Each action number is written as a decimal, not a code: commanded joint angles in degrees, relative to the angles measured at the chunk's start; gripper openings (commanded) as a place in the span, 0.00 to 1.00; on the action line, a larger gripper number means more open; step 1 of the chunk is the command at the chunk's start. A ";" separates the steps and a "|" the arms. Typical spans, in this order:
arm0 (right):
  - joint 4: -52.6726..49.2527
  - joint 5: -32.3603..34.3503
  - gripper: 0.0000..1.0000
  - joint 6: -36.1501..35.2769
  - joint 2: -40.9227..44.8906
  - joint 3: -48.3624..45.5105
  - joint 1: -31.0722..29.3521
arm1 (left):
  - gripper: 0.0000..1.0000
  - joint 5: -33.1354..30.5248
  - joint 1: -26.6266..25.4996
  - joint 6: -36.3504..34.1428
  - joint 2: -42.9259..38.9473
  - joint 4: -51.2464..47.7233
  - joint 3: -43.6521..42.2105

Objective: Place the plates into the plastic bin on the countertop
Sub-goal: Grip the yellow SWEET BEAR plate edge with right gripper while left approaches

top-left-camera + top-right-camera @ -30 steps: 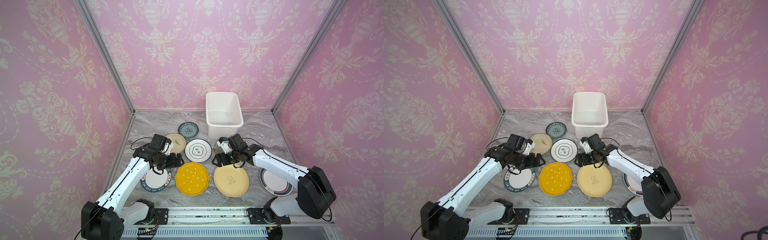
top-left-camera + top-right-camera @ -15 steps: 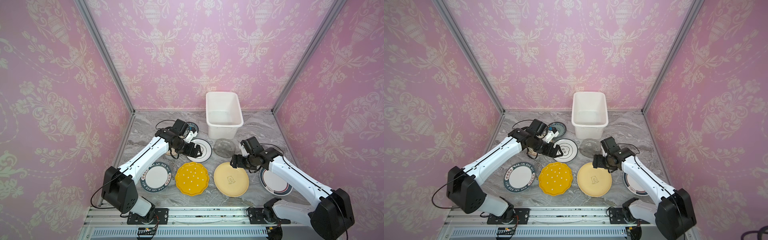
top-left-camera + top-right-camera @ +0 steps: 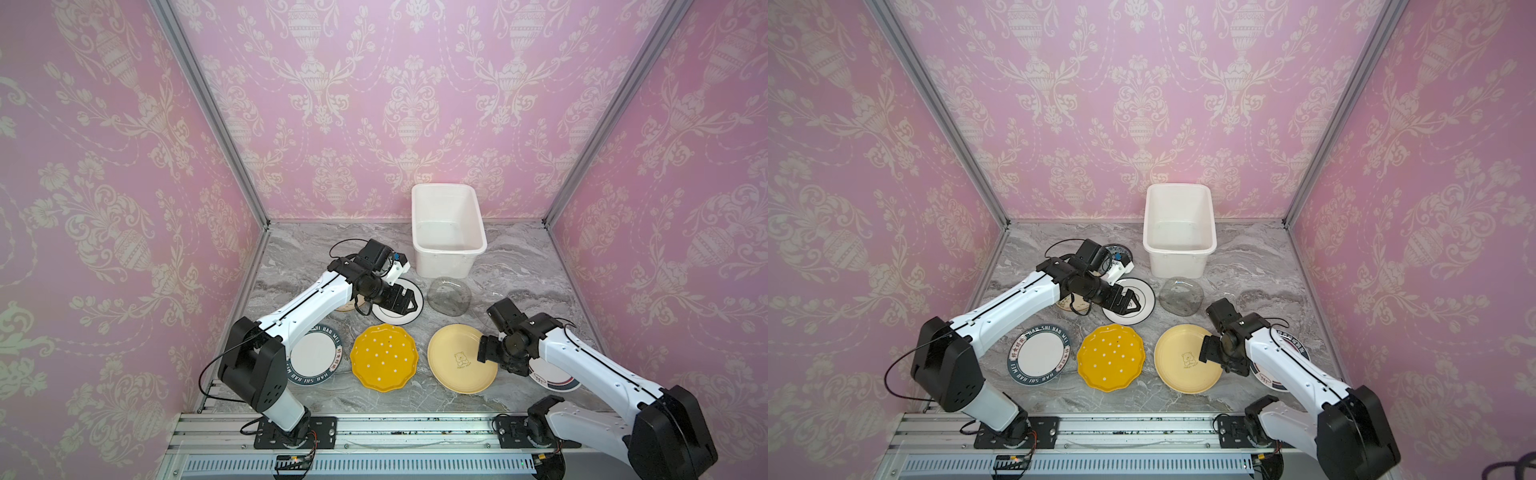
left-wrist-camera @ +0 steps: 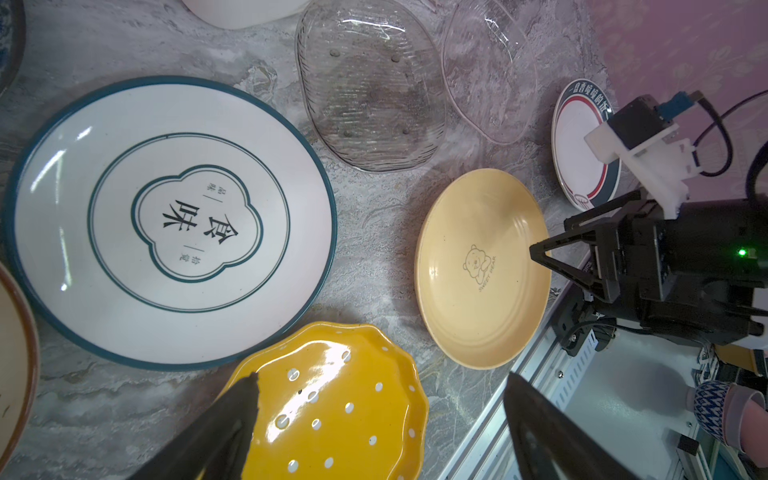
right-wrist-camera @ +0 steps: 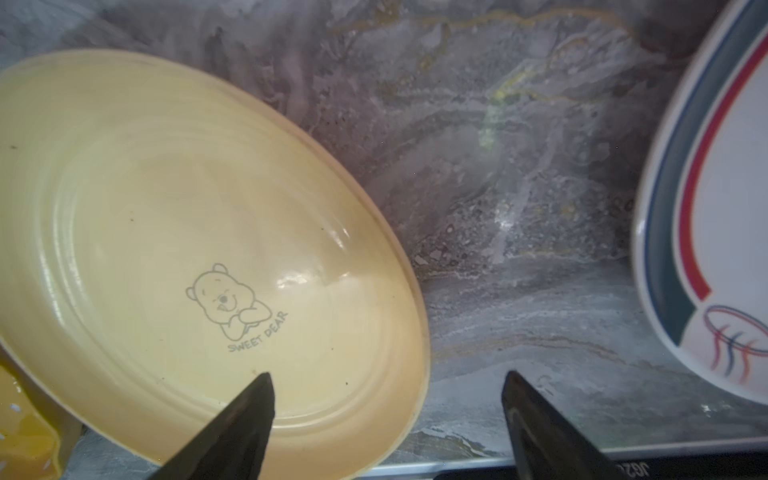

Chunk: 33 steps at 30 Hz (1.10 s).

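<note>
Plates all lie on tabletop (image 3: 519, 266), outside plastic bin (image 3: 442, 266), which stands at the back wall in both top views. Front row, left to right: lettered-rim plate (image 3: 316, 361), bright yellow scalloped plate (image 3: 384, 357), pale yellow bear plate (image 3: 457, 357), red-and-blue-rimmed plate (image 3: 555, 377) mostly under right arm. Behind them sit cream plate (image 3: 1063, 304), mostly hidden by left arm, white dark-rimmed plate (image 3: 390, 319), and clear glass plate (image 3: 451, 293) just in front of bin. Blue-patterned plate (image 3: 1120, 250) shows behind left wrist in a top view. Left tool (image 3: 409, 302) is above white dark-rimmed plate. Right tool (image 3: 483, 352) is at right edge of pale yellow bear plate.

Left wrist view: left tool (image 4: 380, 380) wide open, empty, one fingertip over bright yellow scalloped plate, the other over the tabletop's front edge. White dark-rimmed plate fills the frame's left. Second clear glass plate (image 4: 490, 75) lies just beside the first. Right tool appears here too, jaws apart, tip over the bear plate's rim.

Right wrist view: right tool (image 5: 386, 378) open, gripping nothing. One finger (image 5: 249, 415) is over the bear plate's inside, the other over bare tabletop, so jaws straddle the rim. Contact cannot be told. Red-and-blue-rimmed plate is at frame edge, apart from bear plate.
</note>
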<state>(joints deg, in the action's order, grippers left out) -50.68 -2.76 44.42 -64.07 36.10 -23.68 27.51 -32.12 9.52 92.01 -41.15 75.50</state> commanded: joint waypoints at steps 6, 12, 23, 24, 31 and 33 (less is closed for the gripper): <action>7.33 -3.39 0.72 6.25 3.86 -8.12 0.56 | 0.96 0.31 -0.22 -0.49 0.44 -0.92 2.15; 11.60 -3.73 0.55 7.60 4.63 -11.13 0.85 | 0.96 -0.59 0.04 -1.09 0.65 -2.18 2.94; 14.42 -3.91 0.28 7.00 4.20 -12.29 1.19 | 0.97 -2.15 0.13 -0.40 -0.06 -1.19 2.29; 14.47 -3.91 0.27 6.82 4.14 -12.28 1.19 | 0.97 -2.27 0.17 -0.30 -0.28 -0.89 2.09; 14.79 -3.56 0.06 5.44 2.69 -11.36 1.26 | 0.97 -3.21 0.38 0.63 -1.85 1.94 -0.27; 14.49 -3.52 0.01 4.86 2.70 -10.99 1.27 | 0.97 -3.51 0.64 1.64 -2.26 3.29 -1.09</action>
<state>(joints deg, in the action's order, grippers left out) -34.83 -7.88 50.74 -59.99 25.98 -22.46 25.80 -32.03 9.89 91.74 -39.66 75.81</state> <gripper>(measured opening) 0.115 0.967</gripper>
